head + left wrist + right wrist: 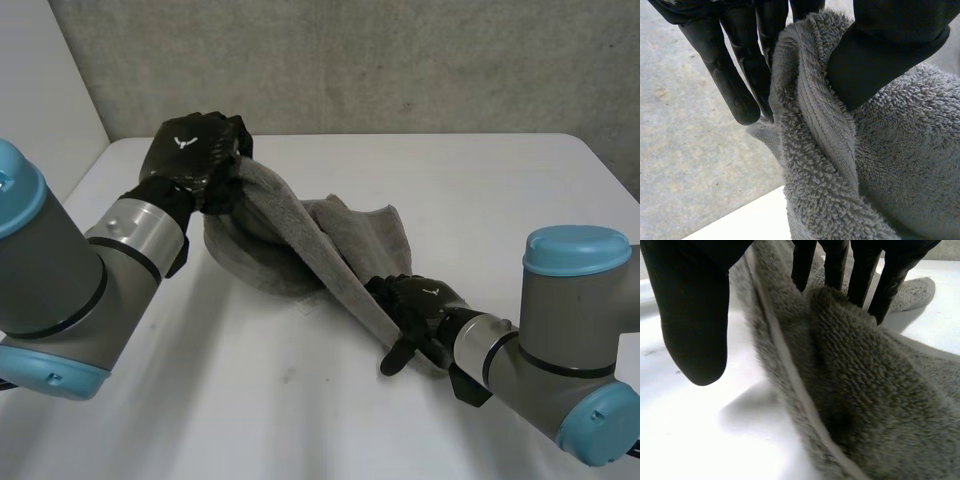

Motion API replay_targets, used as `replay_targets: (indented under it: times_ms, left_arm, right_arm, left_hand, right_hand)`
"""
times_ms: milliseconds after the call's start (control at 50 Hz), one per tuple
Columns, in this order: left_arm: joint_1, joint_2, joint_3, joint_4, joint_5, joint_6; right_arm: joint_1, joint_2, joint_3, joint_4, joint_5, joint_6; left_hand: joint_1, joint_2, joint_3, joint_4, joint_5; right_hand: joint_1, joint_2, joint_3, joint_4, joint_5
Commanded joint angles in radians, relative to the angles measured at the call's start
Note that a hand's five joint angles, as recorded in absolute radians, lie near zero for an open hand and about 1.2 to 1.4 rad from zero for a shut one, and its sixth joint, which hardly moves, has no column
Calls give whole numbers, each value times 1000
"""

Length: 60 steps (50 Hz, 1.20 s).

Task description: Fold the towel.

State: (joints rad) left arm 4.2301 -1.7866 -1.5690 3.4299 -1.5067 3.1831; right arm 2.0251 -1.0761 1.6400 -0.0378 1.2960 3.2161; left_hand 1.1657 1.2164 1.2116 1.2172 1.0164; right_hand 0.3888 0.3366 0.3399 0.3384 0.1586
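A grey terry towel (340,235) lies partly bunched on the white table (470,170), with one edge stretched taut between my two hands. My left hand (195,150) holds the far end lifted at the back left; its thumb (885,55) presses a towel (880,165) fold against the fingers (735,90). My right hand (420,305) is at the near end of that edge, low over the table. There the towel (865,390) runs between straight fingers (890,280) and a thumb (695,315) that stands apart from the cloth.
A grey wall (350,60) rises behind the table's far edge. Bare tabletop (270,400) spreads in front of the towel between my two arms, and also to the right beyond it.
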Motion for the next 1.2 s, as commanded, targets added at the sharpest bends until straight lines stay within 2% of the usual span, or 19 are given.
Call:
replay_targets:
  times_ms: [20, 40, 60, 100, 220, 320, 380, 420, 440, 480, 520, 600, 700, 720, 800, 900, 980, 1120, 1200]
  left_arm:
    - [37, 42, 4, -12, -20, -67]
    - [45, 50, 4, -15, -20, -83]
    - [45, 50, 4, -15, -20, -83]
    - [50, 58, 4, -18, -21, -100]
    - [54, 79, 10, -24, -20, -132]
    - [83, 81, 66, -21, -17, -124]
    - [99, 61, 158, -18, -15, -132]
    - [99, 39, 242, 9, -7, -129]
    - [99, 39, 242, 9, -7, -129]
    - [102, 35, 270, 115, 0, -141]
    - [106, 33, 259, 171, 3, -140]
    - [113, 32, 213, 236, 16, -146]
    - [125, 30, 58, 219, 60, -144]
    - [137, 24, 0, 209, 81, -140]
    - [140, -29, -159, 172, 134, -134]
    - [140, -72, -258, 131, 149, -109]
    - [136, -71, -286, 112, 149, -72]
    - [126, -24, -275, 107, 146, -31]
    - [125, 6, -273, 111, 146, -31]
  right_arm:
    - [-11, 5, 9, -56, 17, -16]
    - [-14, 4, 12, -69, 20, -21]
    - [-14, 4, 12, -70, 20, -21]
    - [-20, -5, 26, -118, 25, -25]
    - [-40, -59, 20, -189, 28, -47]
    - [-121, -221, -138, -218, 14, -203]
    - [-123, -232, -196, -252, 14, -220]
    - [-127, -235, -253, -418, 16, -243]
    - [-128, -235, -253, -419, 16, -243]
    - [-132, -251, -241, -598, 20, -252]
    - [-129, -263, -233, -629, 25, -254]
    - [-129, -292, -223, -544, 23, -260]
    - [-134, -216, -270, -159, 2, -320]
    - [-134, -216, -270, -159, 2, -320]
    - [-138, -107, -296, 129, 0, -494]
    - [-161, 0, -286, 350, 14, -685]
    - [-181, 19, -266, 357, 14, -694]
    - [-189, -28, -160, 228, 5, -586]
    - [-190, -70, -108, 171, 2, -542]
  left_hand:
    - [231, 180, 185, 179, 205]
    - [231, 180, 185, 179, 205]
    - [231, 180, 185, 179, 205]
    - [231, 180, 185, 179, 205]
    - [231, 180, 185, 179, 205]
    - [231, 180, 185, 179, 205]
    - [231, 180, 185, 179, 205]
    - [231, 180, 185, 179, 205]
    - [231, 180, 185, 179, 205]
    - [231, 180, 185, 179, 205]
    - [231, 180, 185, 179, 205]
    - [231, 180, 185, 179, 205]
    - [231, 180, 185, 179, 205]
    - [231, 180, 185, 179, 205]
    - [231, 180, 185, 179, 205]
    - [231, 180, 185, 179, 205]
    - [231, 180, 185, 179, 205]
    - [231, 180, 185, 179, 205]
    - [231, 180, 185, 179, 205]
  right_hand:
    - [232, 284, 281, 283, 288]
    - [457, 509, 506, 508, 513]
    - [460, 512, 508, 510, 515]
    - [1005, 1057, 1054, 1055, 1060]
    - [1007, 1060, 1056, 1058, 1063]
    - [1007, 1060, 1056, 1058, 1063]
    - [1007, 1060, 1056, 1058, 1063]
    - [1007, 1060, 1056, 1058, 1063]
    - [1007, 1060, 1056, 1058, 1063]
    - [1007, 1060, 1056, 1058, 1063]
    - [1007, 1060, 1056, 1058, 1063]
    - [1007, 1060, 1056, 1058, 1063]
    - [1007, 1060, 1056, 1058, 1063]
    - [1007, 1060, 1056, 1058, 1063]
    - [1007, 1060, 1056, 1058, 1063]
    - [1007, 1060, 1056, 1058, 1063]
    - [950, 1002, 999, 1000, 1005]
    - [372, 424, 421, 423, 428]
    - [319, 371, 368, 369, 374]
